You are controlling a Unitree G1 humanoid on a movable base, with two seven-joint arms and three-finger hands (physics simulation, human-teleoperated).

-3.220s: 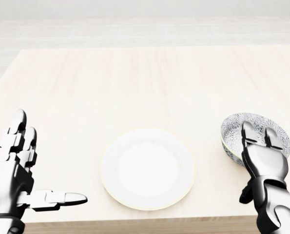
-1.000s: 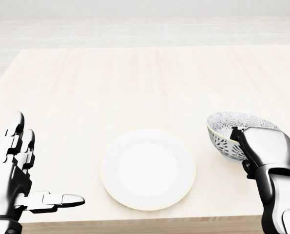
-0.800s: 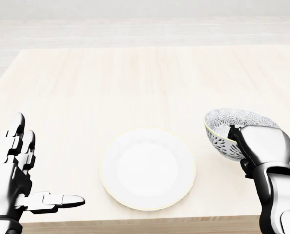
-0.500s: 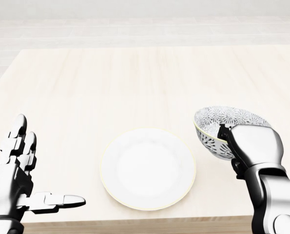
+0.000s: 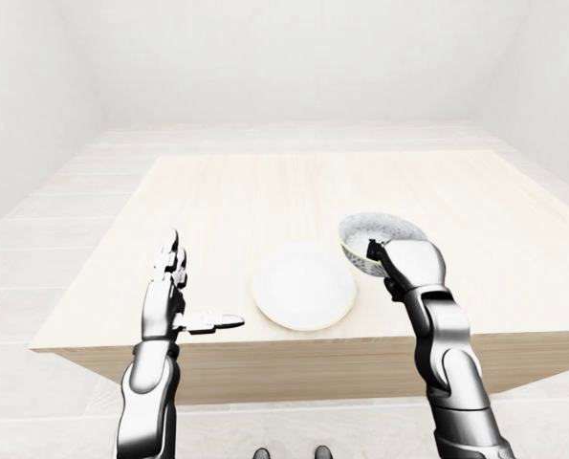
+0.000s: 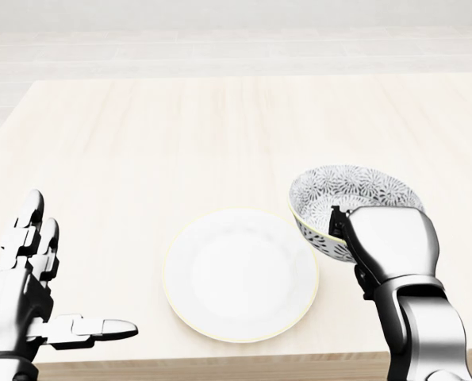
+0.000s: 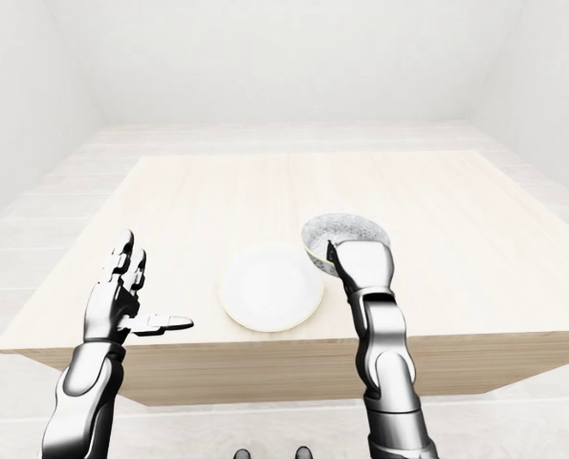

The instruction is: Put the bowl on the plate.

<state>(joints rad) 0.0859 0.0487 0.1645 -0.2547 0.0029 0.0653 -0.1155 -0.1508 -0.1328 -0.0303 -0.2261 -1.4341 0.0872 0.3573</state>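
The bowl [image 6: 345, 192] is gripped by the right robot hand [image 6: 390, 242], with the plate [image 6: 220, 278] just to its left; the left robot hand [image 6: 20, 305] is held open.

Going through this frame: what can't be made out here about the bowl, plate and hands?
- Head view: the right hand covers the bowl on its near side and base, hiding where its fingers grip.
- All views: whether the bowl touches the plate or hangs above its edge cannot be told.
- Head view: the left hand is cut off at the wrist by the bottom edge.
- Eye views: the bowl's pattern is too small.
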